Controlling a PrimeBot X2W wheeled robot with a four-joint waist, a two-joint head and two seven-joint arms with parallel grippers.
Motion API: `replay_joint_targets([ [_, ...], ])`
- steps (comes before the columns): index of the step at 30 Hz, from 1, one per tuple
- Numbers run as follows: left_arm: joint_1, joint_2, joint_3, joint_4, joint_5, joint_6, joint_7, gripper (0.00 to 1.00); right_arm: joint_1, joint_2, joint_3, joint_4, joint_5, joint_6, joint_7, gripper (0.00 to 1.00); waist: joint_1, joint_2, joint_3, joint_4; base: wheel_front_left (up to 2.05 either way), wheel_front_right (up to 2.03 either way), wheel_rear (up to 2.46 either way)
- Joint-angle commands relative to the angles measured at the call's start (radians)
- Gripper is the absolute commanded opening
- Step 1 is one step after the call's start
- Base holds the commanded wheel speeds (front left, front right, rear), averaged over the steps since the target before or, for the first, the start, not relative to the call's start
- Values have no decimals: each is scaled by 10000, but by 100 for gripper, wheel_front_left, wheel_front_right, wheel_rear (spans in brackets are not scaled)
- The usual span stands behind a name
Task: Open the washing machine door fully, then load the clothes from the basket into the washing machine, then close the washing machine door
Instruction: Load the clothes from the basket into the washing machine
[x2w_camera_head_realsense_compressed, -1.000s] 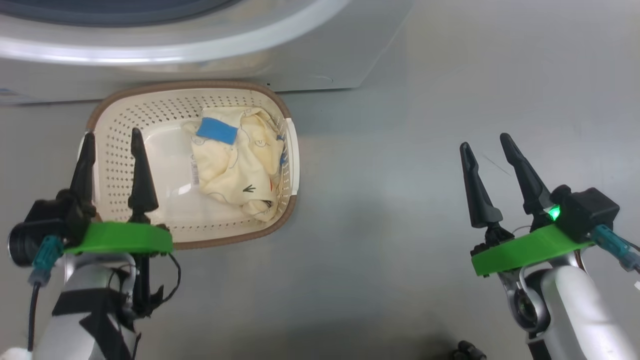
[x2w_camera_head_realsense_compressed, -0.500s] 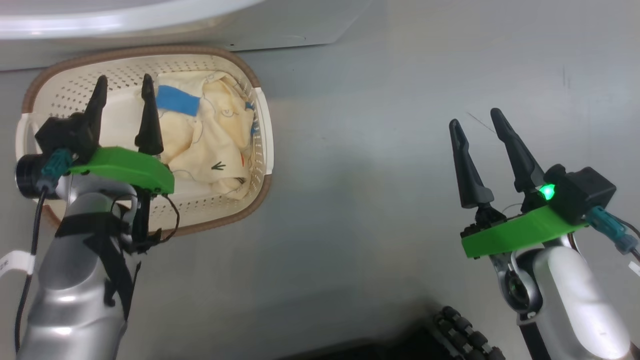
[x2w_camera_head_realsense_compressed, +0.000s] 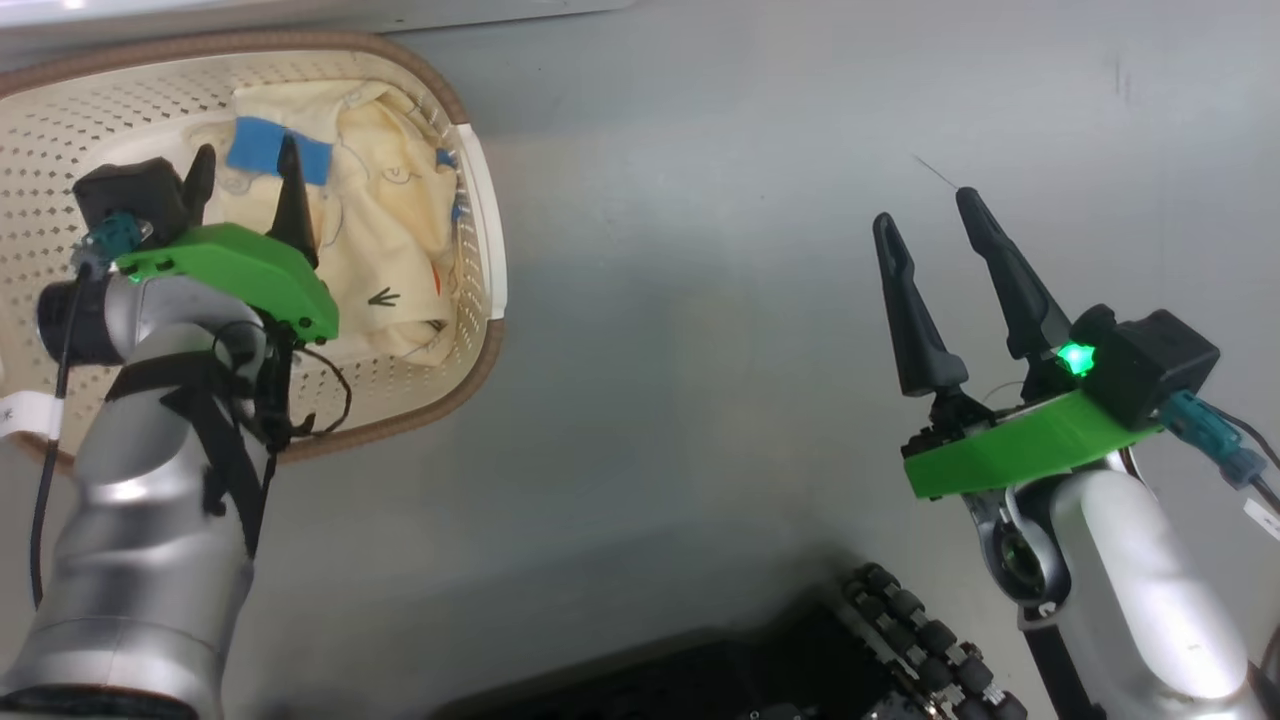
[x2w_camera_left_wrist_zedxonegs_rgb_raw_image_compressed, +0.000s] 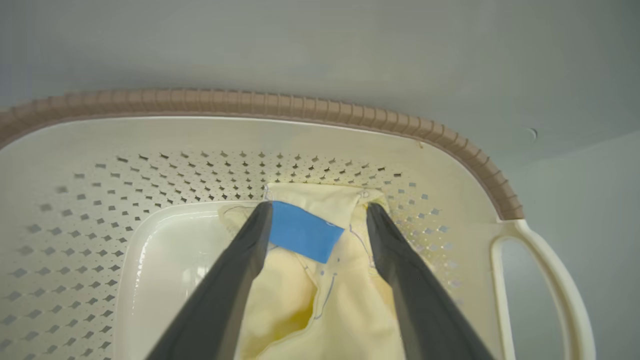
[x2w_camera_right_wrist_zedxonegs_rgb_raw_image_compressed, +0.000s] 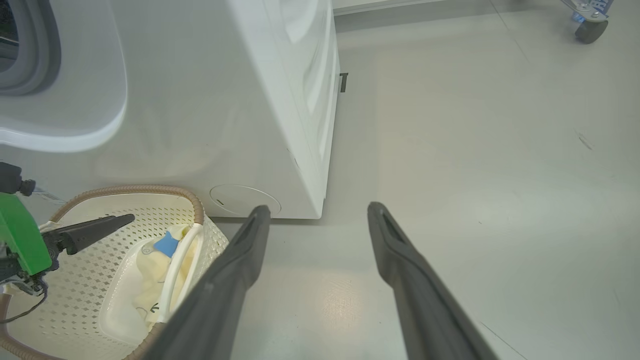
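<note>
The left end effector (x2w_camera_head_realsense_compressed: 247, 165), fingers apart, has just swung in over the basket (x2w_camera_left_wrist_zedxonegs_rgb_raw_image_compressed: 300, 102) on the floor before the washing machine (x2w_camera_right_wrist_zedxonegs_rgb_raw_image_compressed: 225, 100), straddling the clothes (x2w_camera_head_realsense_compressed: 390, 240) heaped at its right-hand end, so a grab looks next; the right end effector (x2w_camera_head_realsense_compressed: 922, 208) hangs open and empty.

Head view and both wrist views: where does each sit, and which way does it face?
Head view: on the head, looking steeply down at the floor; left gripper over the clothes in the basket, right gripper over bare floor, both forearms.
Left wrist view: on that wrist, looking down into the basket; own open fingers flank the blue patch.
Right wrist view: on that wrist, facing the washing machine at its lower corner; own open fingers, plus the left gripper at left.
All three show basket and clothes.
</note>
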Motion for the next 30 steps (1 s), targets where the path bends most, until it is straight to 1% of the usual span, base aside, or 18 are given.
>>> replay_joint_targets([
  [1, 60, 179, 216, -61, -85, -55, 32, 100, 146, 13, 191, -278, 36, -27, -67, 100, -1, 0, 61, -7, 0, 0, 0],
  [5, -160, -8, 55, 833, -339, -147, 476, 100, 110, 33, 275, -245, 20, -27, -67, 100, -1, 0, 159, -22, 0, 0, 0],
  [16, -722, -126, -537, 2095, -456, -207, 756, 100, 30, 71, 439, -228, 57, -27, -67, 100, -1, 0, 468, -196, 0, 0, 0],
  [30, -1130, -101, -929, 2546, -571, -213, 633, 100, 65, 91, 453, -305, 134, -27, -67, 100, -1, 0, 1119, -325, 0, 0, 0],
])
